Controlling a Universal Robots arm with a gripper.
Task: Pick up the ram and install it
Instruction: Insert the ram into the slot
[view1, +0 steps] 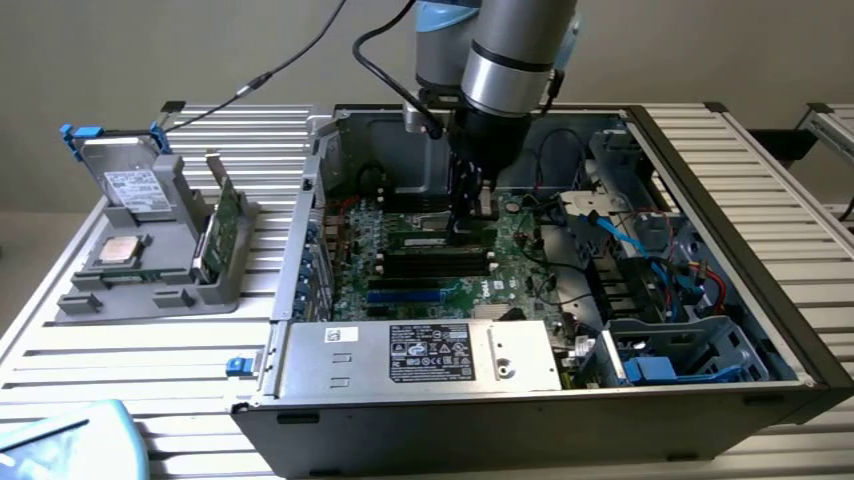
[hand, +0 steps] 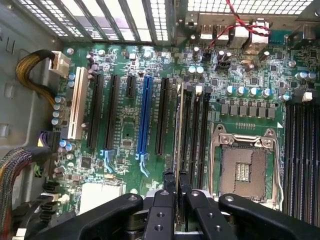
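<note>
One ram (view1: 430, 241): green stick with white label, gripped edge-on between the fingers of the closed hand (hand: 177, 177). It sits at the black memory slots (hand: 192, 130) beside the empty processor socket (hand: 244, 167); whether it is seated cannot be told.

Handling, by judgement: light, stiff and thin, with fragile chips and contacts. Best held mid-length by the long top edge.

Setting: motherboard (view1: 507, 290) inside an open computer case (view1: 534, 430) on a slatted tabletop (view1: 147, 345). Cables (view1: 641, 240) crowd nearby.
</note>
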